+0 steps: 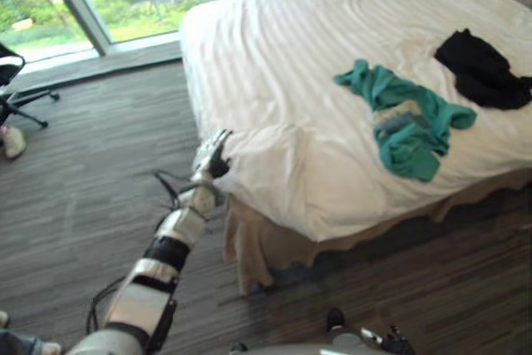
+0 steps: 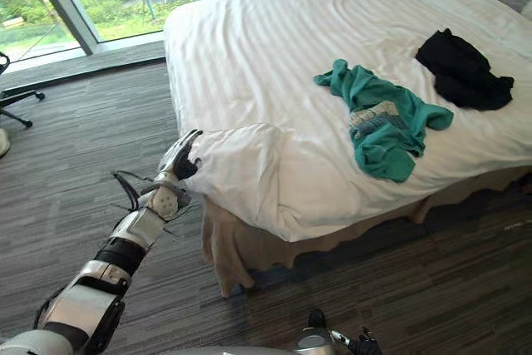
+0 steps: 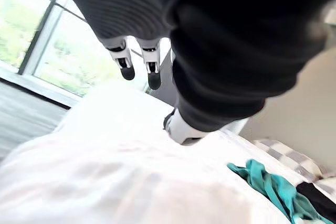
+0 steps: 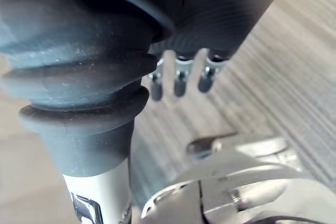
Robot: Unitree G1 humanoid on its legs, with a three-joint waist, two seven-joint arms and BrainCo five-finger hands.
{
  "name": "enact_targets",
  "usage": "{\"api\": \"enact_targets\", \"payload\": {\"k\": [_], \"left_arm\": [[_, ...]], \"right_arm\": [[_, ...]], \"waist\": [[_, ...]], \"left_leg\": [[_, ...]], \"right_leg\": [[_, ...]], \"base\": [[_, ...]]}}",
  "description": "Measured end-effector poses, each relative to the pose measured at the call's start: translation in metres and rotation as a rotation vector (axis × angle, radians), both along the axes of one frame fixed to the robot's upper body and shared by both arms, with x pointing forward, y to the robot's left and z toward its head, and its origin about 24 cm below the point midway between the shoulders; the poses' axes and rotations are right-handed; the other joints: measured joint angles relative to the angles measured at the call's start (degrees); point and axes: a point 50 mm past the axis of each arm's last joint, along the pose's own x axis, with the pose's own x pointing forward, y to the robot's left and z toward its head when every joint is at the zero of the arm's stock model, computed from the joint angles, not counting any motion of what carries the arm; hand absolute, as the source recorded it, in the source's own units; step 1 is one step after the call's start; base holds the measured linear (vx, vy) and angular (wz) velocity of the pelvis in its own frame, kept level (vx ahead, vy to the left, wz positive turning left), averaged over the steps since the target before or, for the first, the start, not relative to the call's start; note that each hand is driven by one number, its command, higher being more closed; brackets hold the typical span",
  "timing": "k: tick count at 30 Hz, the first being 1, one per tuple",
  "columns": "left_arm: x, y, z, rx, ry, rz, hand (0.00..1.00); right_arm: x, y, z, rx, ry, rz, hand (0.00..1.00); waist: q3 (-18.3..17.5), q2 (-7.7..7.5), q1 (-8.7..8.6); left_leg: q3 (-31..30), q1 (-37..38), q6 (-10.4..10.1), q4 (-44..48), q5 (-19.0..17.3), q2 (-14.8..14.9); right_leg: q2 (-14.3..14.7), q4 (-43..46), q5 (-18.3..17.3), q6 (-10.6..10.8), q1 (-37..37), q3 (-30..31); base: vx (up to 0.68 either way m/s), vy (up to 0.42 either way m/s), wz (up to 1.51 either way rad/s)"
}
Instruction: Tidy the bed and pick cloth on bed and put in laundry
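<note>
Left hand (image 2: 181, 160), fingers straight and gripping nothing, touches the rumpled white bed sheet (image 2: 274, 64) corner at centre left. Crumpled teal cloth (image 2: 382, 122) and black cloth (image 2: 461, 68) lie on the bed at right. Right hand (image 4: 180, 80) hangs relaxed, empty.

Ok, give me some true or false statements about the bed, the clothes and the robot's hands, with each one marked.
The teal garment lies on the bed. True.
The black garment lies on the floor. False: it lies on the bed too.
The left hand is at the bed's corner. True.
The left hand holds the teal garment. False: it is well apart from it.
The right hand holds cloth. False: its fingers hang over the floor, holding nothing.
</note>
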Motion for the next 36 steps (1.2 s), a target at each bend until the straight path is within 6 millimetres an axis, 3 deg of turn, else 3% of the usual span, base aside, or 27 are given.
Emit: {"api": "enact_targets", "payload": {"k": [2,5,8,12,17,21,22,31,36], "left_arm": [[0.009,0.0,0.01,0.012,-0.008,0.006,0.0],[0.021,-0.003,0.03,0.037,-0.035,0.006,0.0],[0.033,-0.009,0.06,0.059,-0.097,0.003,0.0],[0.04,-0.004,0.083,0.086,-0.139,0.031,0.0],[0.045,0.025,0.099,0.161,-0.142,0.135,0.0],[0.043,0.051,0.094,0.18,-0.087,0.214,0.0],[0.043,0.055,0.093,0.182,-0.077,0.223,1.0],[0.036,0.07,0.07,0.158,-0.004,0.258,1.0],[0.027,0.07,0.038,0.124,0.08,0.247,1.0]], "right_arm": [[-0.001,-0.002,0.001,-0.006,-0.002,-0.005,0.0],[-0.005,-0.003,0.001,-0.004,0.0,-0.029,0.0],[-0.002,-0.002,0.001,0.006,-0.014,-0.047,0.0],[-0.002,0.005,-0.001,0.027,-0.019,-0.069,0.0],[0.007,0.01,0.0,0.051,-0.056,-0.101,0.0],[0.011,0.012,0.0,0.056,-0.071,-0.105,0.0],[0.011,0.012,0.0,0.055,-0.074,-0.105,0.0],[0.011,0.01,0.001,0.051,-0.074,-0.102,0.0],[0.011,0.008,0.001,0.042,-0.068,-0.103,0.0]], "waist": [[0.3,0.45,-1.13],[1.1,0.7,-1.41],[2.6,0.26,-1.31],[5.0,-0.84,-1.43],[8.6,-1.73,-1.5],[10.5,-2.14,-1.34],[10.8,-2.31,-1.31],[11.0,-1.84,-1.17],[11.0,-1.26,-1.4]], "left_leg": [[1.0,-0.5,0.0,0.0,0.0,0.1],[2.2,-1.7,0.0,0.0,0.0,0.2],[2.9,-4.8,0.1,0.4,0.2,0.1],[3.9,-7.3,0.2,1.0,0.2,0.1],[4.6,-9.6,0.2,1.4,0.2,0.1],[4.7,-10.2,0.2,1.4,0.2,0.1],[4.7,-10.2,0.2,1.6,0.2,0.1],[4.3,-9.8,0.2,2.3,0.2,0.1],[2.8,-8.5,0.2,2.3,0.2,0.1]], "right_leg": [[0.3,0.0,0.3,-0.1,-1.1,1.0],[0.6,0.0,0.8,-0.3,-3.2,2.3],[0.5,0.9,1.3,-0.2,-7.1,3.6],[0.5,1.7,1.7,0.3,-10.3,5.2],[0.5,1.8,2.0,0.5,-13.0,6.4],[0.6,2.3,2.0,0.5,-14.0,7.0],[0.6,2.4,2.0,0.5,-14.0,7.0],[0.2,2.6,2.0,0.5,-13.0,5.4],[-0.1,2.6,1.5,-0.1,-10.8,3.8]], "base": [[-0.05,-0.036,-0.25],[-0.04,-0.045,-0.2],[-0.04,-0.041,-0.14],[-0.01,-0.027,-0.14],[0.01,-0.019,-0.09],[0.0,-0.015,-0.03],[0.0,0.0,0.0],[-0.02,-0.015,0.02],[-0.06,-0.025,0.14]]}}
